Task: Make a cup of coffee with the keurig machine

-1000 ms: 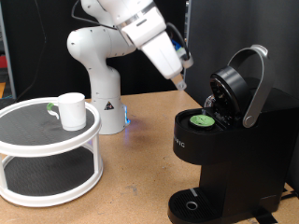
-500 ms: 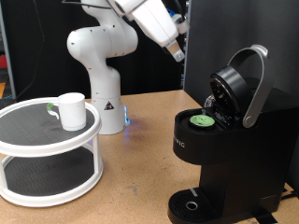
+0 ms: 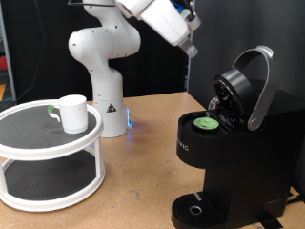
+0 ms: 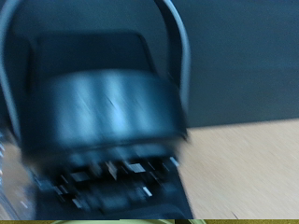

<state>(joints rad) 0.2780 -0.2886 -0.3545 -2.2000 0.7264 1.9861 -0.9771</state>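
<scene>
The keurig machine [image 3: 229, 153] stands at the exterior view's right with its hinged top raised and its silver handle [image 3: 259, 86] tilted back. A pod with a green top [image 3: 203, 121] sits in the open chamber. The white cup [image 3: 72, 112] stands on the top tier of a round white stand [image 3: 48, 143] at the left. My gripper [image 3: 190, 46] hangs high above and a little left of the open lid, holding nothing that shows. The wrist view is blurred and shows the machine's raised lid [image 4: 107, 112] and handle [image 4: 182, 56]; the gripper's fingers do not show there.
The white robot base [image 3: 103, 67] stands behind the stand, with a small blue light beside it. The wooden table [image 3: 133, 191] lies between the stand and the machine. A dark panel rises behind the machine.
My gripper has risen from beside the open lid to high above the machine. The pod, the lid and the cup have not moved.
</scene>
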